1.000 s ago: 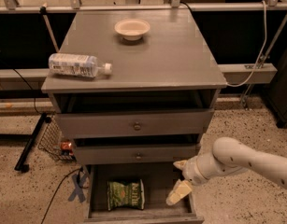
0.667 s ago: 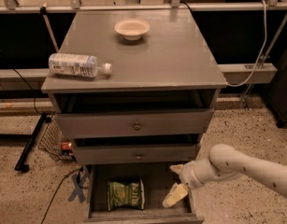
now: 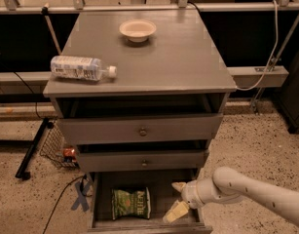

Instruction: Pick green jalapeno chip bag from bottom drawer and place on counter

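— Where is the claw?
— I see my claw [image 3: 177,199] low inside the bottom drawer [image 3: 144,225], on its right side, with the arm reaching in from the right. Its two fingers are spread apart and there is nothing between them.
— And the bag?
— The green jalapeno chip bag [image 3: 131,203] lies flat on the drawer floor, left of centre. It is near the claw but apart from it.
— Anything on the bench?
— On the bench [image 3: 178,57] I have a clear water bottle [image 3: 81,68] lying on its side by the left edge. A small pale bowl [image 3: 137,30] sits toward the back. The two upper drawers [image 3: 139,129] stand partly pulled out.
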`<state>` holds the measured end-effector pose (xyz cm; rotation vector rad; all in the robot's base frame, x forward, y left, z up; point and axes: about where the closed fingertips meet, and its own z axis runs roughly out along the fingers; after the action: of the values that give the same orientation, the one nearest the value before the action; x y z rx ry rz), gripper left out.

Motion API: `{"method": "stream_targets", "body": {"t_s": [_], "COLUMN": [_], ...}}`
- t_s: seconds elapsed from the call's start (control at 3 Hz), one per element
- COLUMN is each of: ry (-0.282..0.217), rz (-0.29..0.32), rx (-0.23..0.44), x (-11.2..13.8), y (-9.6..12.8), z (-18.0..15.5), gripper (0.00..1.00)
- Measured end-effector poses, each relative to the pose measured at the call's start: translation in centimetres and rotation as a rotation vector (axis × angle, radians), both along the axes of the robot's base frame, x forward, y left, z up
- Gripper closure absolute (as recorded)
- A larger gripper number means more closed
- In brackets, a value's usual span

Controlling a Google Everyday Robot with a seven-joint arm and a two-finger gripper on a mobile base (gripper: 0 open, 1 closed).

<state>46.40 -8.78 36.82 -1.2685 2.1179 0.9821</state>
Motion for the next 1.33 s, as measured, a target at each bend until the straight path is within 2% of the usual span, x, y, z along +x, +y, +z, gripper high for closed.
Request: {"method": "stream_targets", "body": {"t_s": [0.33, 0.67, 1.33], "ry": [-0.025, -0.042, -0.041], "rz": [-0.009, -0.045, -0.089], "rx": [0.009, 0.021, 0.053], "x": [1.3, 2.3, 3.9], "y": [0.0, -0.3, 0.0], "z": [-2.3, -4.9, -10.6], "gripper": [0.0, 0.0, 0.0]}}
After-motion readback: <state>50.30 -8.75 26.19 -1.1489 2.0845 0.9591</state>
